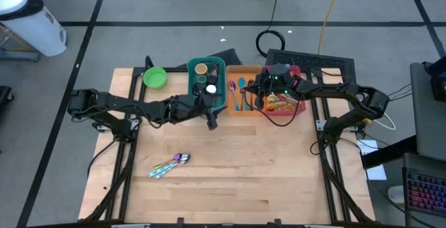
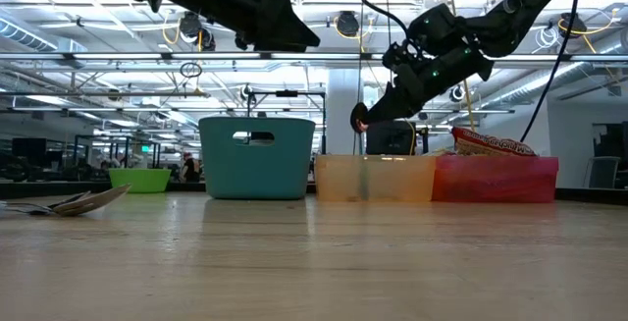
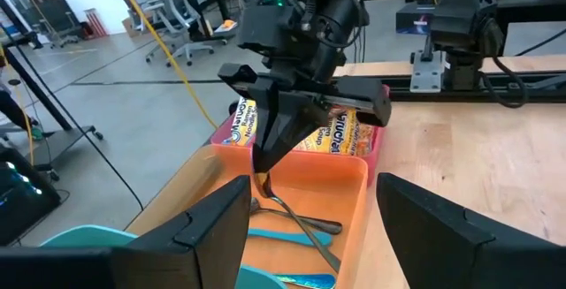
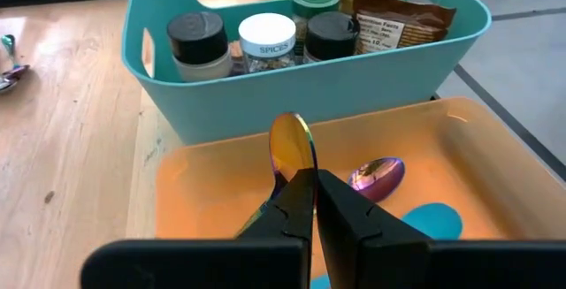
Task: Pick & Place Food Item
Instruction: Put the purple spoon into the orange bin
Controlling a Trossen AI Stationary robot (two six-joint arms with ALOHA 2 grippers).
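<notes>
Spoon hangs clamped in the right pincer above the orange bin, between the teal bin and red bin on the worktop. Left pincer hovers nearby, fingers apart, holding nothing.

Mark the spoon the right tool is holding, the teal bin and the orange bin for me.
spoon (image 4: 293, 148), right wrist view, on its iridescent bowl above the shut fingers.
teal bin (image 4: 292, 81), right wrist view, on its front wall.
orange bin (image 2: 373, 179), low view, on its front wall.
</notes>
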